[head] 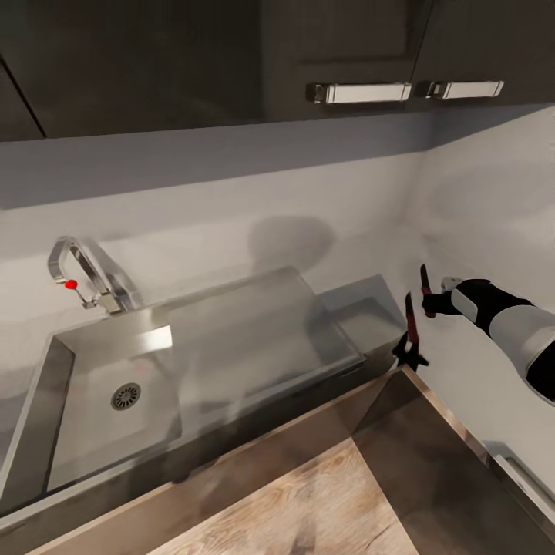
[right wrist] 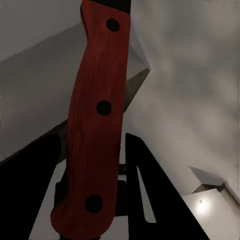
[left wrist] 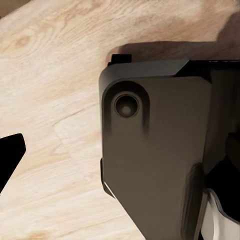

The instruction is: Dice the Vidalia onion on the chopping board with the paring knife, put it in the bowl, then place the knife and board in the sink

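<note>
My right gripper [right wrist: 95, 200] has its fingers [right wrist: 150, 190] pinching the red handle of the paring knife [right wrist: 97, 115], and in the head view I hold this knife upright beside the wall, off to the right of the sink [head: 116, 401] and above the grey worktop [head: 370, 312]. The steel basin lies well apart from the fingers and looks bare, with no onion in it, so I judge the dicing is probably over and what is left is to put the knife into the sink, and the chopping board too. For my left gripper I cannot tell if the fingers are spread or pressed together.
</note>
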You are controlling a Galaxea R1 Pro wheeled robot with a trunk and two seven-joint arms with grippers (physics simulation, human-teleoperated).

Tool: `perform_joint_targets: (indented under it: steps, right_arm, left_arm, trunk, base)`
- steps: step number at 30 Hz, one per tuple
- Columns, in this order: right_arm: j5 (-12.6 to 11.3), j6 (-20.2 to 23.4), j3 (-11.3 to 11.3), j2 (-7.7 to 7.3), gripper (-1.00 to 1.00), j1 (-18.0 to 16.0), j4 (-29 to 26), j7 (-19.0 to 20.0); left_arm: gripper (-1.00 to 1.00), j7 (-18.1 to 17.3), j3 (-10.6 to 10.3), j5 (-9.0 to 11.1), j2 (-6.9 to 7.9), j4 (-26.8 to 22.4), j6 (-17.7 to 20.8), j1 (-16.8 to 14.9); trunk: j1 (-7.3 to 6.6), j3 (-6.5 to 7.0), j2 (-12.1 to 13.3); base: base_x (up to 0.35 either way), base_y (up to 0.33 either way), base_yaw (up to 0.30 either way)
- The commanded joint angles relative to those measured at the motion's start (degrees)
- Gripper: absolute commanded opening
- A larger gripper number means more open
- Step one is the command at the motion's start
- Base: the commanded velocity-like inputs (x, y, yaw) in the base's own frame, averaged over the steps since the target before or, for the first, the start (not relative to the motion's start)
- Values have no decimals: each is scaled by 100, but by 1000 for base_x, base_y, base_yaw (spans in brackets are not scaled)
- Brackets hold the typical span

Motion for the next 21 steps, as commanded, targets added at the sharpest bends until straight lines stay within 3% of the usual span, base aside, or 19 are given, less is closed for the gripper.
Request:
perform_joint_targets:
  steps: [1, 11, 21]
  right_arm:
    - [-12, 24, 44, -6, -100, -5, -14, 22]
    - [-3, 24, 48, -31, -100, -5, -87, 341]
    - [-3, 24, 65, 19, -100, -5, -101, 388]
  left_arm:
    - [100, 7, -49, 54, -4, 28, -45, -12]
    - [100, 20, -49, 56, -13, 28, -36, -11]
    - [100, 17, -49, 88, -11, 28, -43, -11]
  trunk:
    - [4, -1, -10]
    - [4, 91, -10]
    - [4, 182, -10]
  base:
    - [0, 0, 0]
    - [-18, 0, 0]
    - [-283, 5, 0]
